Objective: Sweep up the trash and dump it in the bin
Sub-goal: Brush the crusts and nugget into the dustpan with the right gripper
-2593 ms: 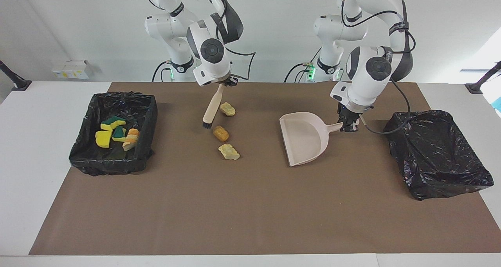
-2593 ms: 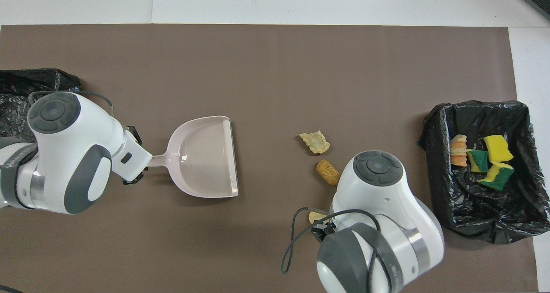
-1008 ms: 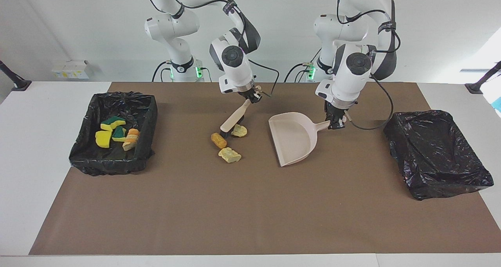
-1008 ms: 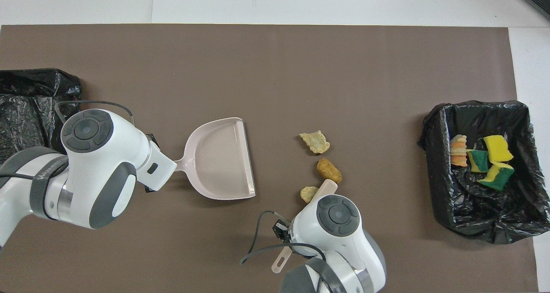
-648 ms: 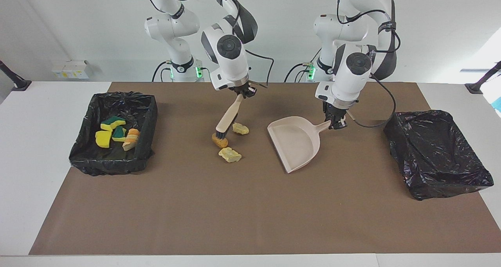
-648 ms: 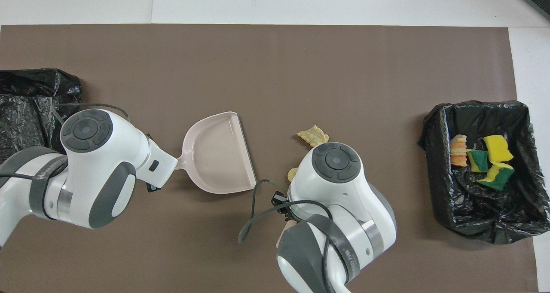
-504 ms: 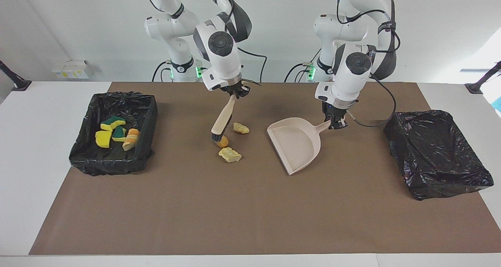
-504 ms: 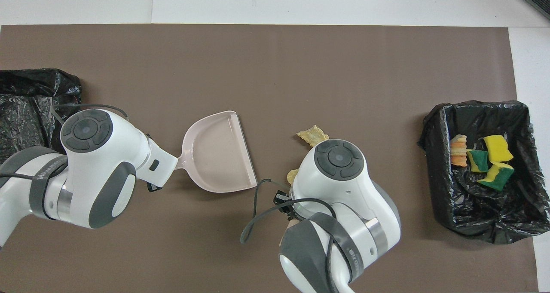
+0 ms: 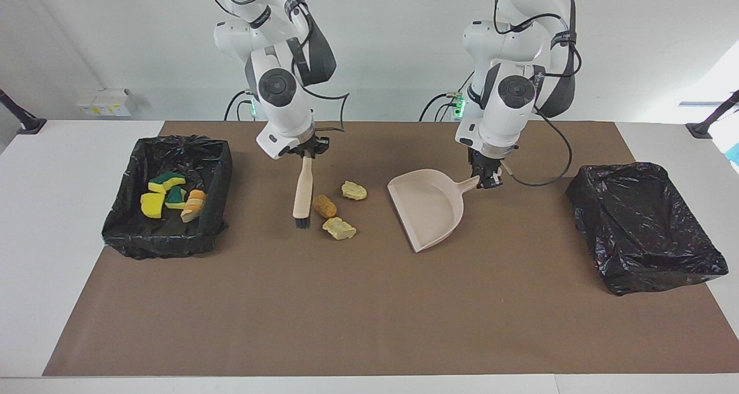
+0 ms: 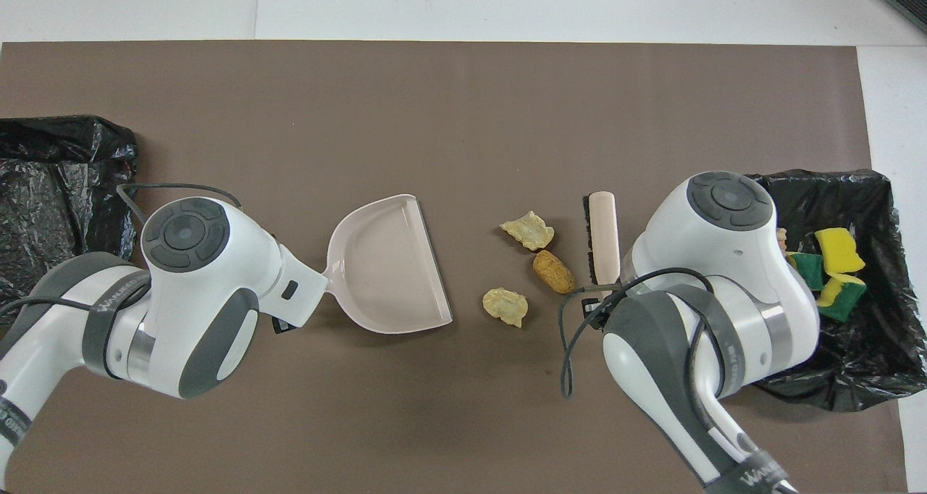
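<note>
Scraps (image 9: 339, 208): three on mat between right gripper's (image 9: 304, 149) brush (image 9: 302, 194) and left gripper's (image 9: 485, 178) clamped dustpan (image 9: 430, 207); others binned (image 9: 168, 241). Likely light, spongy, prone to roll. Best swept low, not pinched.

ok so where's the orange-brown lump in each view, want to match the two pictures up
Facing view: the orange-brown lump lies on the mat between the brush and the dustpan, middle one of three loose scraps.
Overhead view: the same lump lies just beside the brush, between the two paler scraps.
Shared landmark: the dustpan, its open edge facing the scraps in both.
</note>
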`<state>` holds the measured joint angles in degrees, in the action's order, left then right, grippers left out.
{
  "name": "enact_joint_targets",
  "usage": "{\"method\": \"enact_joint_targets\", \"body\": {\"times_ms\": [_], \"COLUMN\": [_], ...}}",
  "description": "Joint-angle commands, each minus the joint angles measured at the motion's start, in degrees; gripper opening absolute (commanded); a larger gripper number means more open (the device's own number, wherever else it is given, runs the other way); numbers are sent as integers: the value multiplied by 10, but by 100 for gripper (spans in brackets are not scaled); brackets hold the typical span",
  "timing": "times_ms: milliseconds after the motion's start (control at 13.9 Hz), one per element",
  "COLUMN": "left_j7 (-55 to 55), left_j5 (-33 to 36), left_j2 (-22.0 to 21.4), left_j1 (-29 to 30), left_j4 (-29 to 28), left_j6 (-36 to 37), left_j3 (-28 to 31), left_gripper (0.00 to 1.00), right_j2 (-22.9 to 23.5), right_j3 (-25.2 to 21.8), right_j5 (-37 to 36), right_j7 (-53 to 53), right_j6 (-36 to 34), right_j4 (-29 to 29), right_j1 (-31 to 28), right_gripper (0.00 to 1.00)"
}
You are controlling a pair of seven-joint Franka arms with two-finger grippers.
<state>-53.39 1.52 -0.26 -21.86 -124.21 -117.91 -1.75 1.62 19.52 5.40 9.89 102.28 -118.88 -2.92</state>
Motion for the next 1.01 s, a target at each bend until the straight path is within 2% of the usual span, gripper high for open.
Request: {"method": "enact_joint_targets", "body": {"times_ms": [0,72,288,576,936], "left_j7": [-3,-1,77,79,85], "left_j5": [10,9,9,9,9], "left_j2": [-24,-24,-25,-25,-19], "left_j1": [-19,-19,-20,-28,-39], "left_j4": [-37,-38,-38,-38,-40], "left_j6": [-8,-9,-9,-11,-16], "left_j3": [6,6,4,4,3], "left_gripper": [0,0,0,0,0], "right_j2": [-13,4,25,67,105], "right_j3": [9,10,12,13,13], "right_j5": [-18,-32,-58,-56,15], "right_j7": [-48,-49,-49,-11,85], "right_j6": [64,85,87,85,102], "right_j4": [-52,-57,-50,-31,11], "right_j1": [-11,-7,25,70,142], "right_gripper": [0,0,0,0,0]}}
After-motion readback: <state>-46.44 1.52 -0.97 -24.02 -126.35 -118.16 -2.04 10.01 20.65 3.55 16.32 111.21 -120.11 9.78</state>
